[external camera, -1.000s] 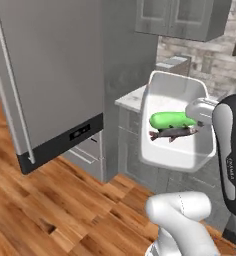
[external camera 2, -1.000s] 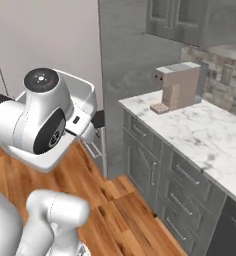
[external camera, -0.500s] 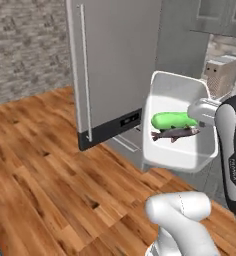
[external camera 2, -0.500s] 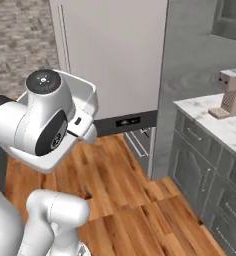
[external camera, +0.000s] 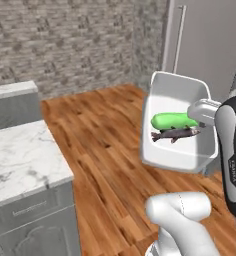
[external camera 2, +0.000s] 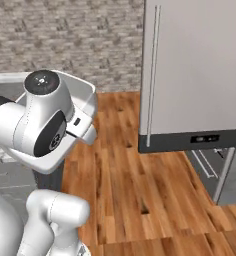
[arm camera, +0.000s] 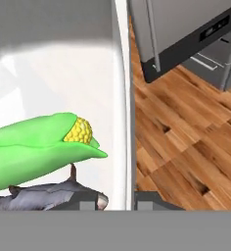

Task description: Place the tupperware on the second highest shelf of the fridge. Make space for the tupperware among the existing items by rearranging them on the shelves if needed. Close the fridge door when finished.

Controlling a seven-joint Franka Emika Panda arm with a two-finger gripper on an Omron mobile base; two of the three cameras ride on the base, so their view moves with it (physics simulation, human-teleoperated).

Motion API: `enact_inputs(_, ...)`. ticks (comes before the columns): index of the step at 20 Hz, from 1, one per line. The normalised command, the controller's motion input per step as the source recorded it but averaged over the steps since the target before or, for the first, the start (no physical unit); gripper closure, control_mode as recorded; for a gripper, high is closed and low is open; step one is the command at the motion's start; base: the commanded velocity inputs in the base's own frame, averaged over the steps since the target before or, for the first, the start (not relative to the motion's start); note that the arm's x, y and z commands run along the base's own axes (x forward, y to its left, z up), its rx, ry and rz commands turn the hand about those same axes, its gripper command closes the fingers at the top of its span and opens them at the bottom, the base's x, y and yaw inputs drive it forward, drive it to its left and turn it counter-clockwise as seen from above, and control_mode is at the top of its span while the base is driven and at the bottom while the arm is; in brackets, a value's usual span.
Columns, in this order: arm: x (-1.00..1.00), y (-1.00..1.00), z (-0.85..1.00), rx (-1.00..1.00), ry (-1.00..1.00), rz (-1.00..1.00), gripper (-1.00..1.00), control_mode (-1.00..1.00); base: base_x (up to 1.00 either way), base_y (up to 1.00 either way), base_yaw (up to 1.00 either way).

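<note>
The pincer (arm camera: 121,201) is clenched on the rim of the white rectangular plastic tupperware (external camera: 176,122). In the hand view one dark tip sits inside the wall and the other outside it. The tupperware is carried in the air in front of the arm, well above the brown wooden floor (external camera: 105,145) and tilted toward the left base camera. Inside it lie a green corn cob with yellow kernels (arm camera: 39,147) and a dark grey fish (arm camera: 49,195), touching each other.

The tall grey-steel fridge door (external camera 2: 195,75) with its long slim handle stands open, near the tupperware but apart from it. The inside of the fridge is not shown, so the state of the shelves cannot be told.

As a judgement, only the pickup is done. Reaching the shelf, making space if needed, placing the tupperware and closing the door are all left.
</note>
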Motion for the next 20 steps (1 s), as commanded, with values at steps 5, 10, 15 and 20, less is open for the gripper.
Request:
enact_inputs(5, 0.00, 0.00, 0.00, 0.00, 0.00, 0.00, 1.00, 1.00, 0.94, 0.45, 0.31)
enact_inputs(10, 0.00, 0.00, 0.00, 0.00, 0.00, 0.00, 1.00, 1.00, 0.92, -0.22, 0.15)
enact_inputs(15, 0.00, 0.00, 0.00, 0.00, 0.00, 0.00, 1.00, 1.00, 0.95, -0.13, 0.12)
enact_inputs(20, 0.00, 0.00, 0.00, 0.00, 0.00, 0.00, 1.00, 1.00, 1.00, -0.01, 0.04)
